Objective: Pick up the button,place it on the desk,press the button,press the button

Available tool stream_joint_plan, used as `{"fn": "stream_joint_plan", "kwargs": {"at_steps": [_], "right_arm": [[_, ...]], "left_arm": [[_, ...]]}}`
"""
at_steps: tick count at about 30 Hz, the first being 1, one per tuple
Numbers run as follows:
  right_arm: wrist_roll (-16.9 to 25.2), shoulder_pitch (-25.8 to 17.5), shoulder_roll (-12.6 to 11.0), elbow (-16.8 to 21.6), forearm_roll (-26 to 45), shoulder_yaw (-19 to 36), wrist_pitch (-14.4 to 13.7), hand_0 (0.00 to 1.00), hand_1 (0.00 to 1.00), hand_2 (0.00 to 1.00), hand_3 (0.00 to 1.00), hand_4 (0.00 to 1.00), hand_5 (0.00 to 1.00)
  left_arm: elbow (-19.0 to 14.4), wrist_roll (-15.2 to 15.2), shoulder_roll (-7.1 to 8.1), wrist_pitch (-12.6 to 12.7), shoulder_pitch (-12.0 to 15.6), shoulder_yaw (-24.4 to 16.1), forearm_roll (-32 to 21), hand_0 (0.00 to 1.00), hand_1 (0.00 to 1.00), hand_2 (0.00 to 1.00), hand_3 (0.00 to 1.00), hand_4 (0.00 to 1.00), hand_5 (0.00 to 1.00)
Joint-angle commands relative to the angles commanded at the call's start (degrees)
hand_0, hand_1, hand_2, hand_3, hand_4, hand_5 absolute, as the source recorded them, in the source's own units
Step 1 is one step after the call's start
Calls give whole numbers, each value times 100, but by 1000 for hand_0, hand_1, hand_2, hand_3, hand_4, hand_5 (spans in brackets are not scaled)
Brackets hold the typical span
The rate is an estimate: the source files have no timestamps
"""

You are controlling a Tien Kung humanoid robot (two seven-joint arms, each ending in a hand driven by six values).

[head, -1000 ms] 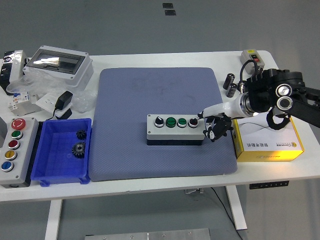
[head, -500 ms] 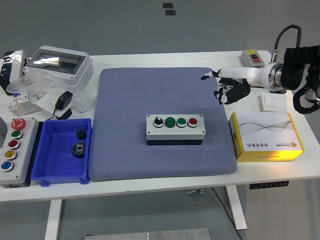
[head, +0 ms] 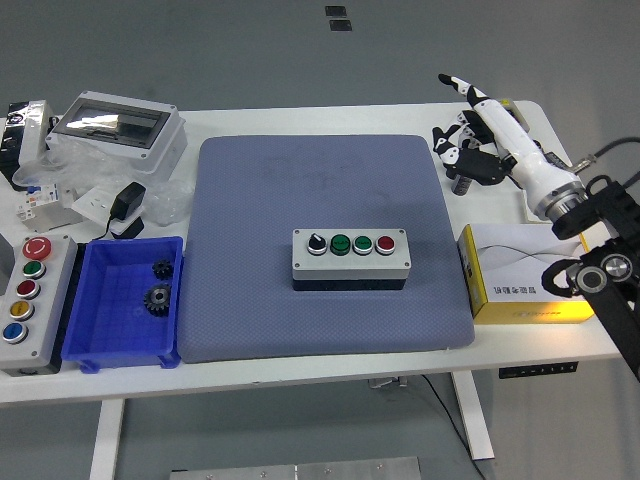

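The grey button box (head: 350, 257) lies flat in the middle of the blue mat (head: 320, 180). On its top sit a black selector knob (head: 317, 243), two green buttons (head: 351, 243) and a red button (head: 385, 243). My right hand (head: 468, 135) is raised over the table's far right corner, well away from the box. Its white index finger (head: 470, 95) points up and left. The other fingers are curled and hold nothing. The left arm is out of view.
A yellow carton (head: 530, 275) lies right of the mat. A blue bin (head: 100, 345) with two gears and a larger grey button station (head: 30, 300) stand at the left. A clear-lidded enclosure (head: 117, 125), bags and a black adapter (head: 127, 203) are at the back left.
My right hand has lifted off the red button end of the box and swung up and back to the far right corner. The box has stayed in place.
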Motion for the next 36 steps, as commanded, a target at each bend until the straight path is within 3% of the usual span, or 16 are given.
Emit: {"fn": "stream_joint_plan", "kwargs": {"at_steps": [2, 3, 8, 9, 12, 14, 15, 22, 36], "right_arm": [[300, -312, 45, -13, 156, 99, -478, 214, 316, 622, 943, 571, 284], [412, -422, 53, -22, 217, 120, -665, 496, 486, 652, 787, 605, 324], [850, -729, 72, -58, 555, 203, -1467, 496, 486, 652, 787, 605, 324], [899, -747, 74, -65, 639, 219, -1578, 616, 658, 754, 779, 608, 342], [1068, -782, 80, -86, 948, 294, -1815, 616, 658, 754, 779, 608, 342], [1178, -796, 83, -88, 1146, 352, -1856, 616, 658, 754, 779, 608, 342], [1242, -800, 84, -91, 1250, 379, -1861, 690, 753, 818, 881, 610, 360], [1589, -843, 65, -112, 1692, 548, -1831, 696, 765, 826, 881, 613, 371], [1942, -1040, 155, -169, 2395, 1054, -1759, 717, 782, 838, 884, 638, 395]], "left_arm": [[-3, 13, 18, -5, -14, -29, 57, 674, 633, 569, 600, 667, 261], [-4, 18, 26, -10, -22, -38, 80, 675, 633, 570, 599, 666, 265], [-1, 20, 69, -41, -80, -87, 190, 675, 633, 570, 599, 666, 265], [0, 20, 79, -47, -92, -94, 207, 674, 633, 572, 601, 662, 269], [2, 19, 119, -68, -127, -121, 270, 674, 633, 572, 601, 662, 269], [1, 23, 151, -80, -142, -141, 316, 674, 633, 572, 601, 662, 269], [-1, 29, 174, -87, -150, -155, 345, 674, 633, 572, 600, 660, 271], [-4, 37, 307, -132, -231, -237, 516, 674, 633, 572, 599, 655, 269], [22, -9, 324, -165, -316, -258, 589, 673, 632, 574, 601, 655, 270]]}}
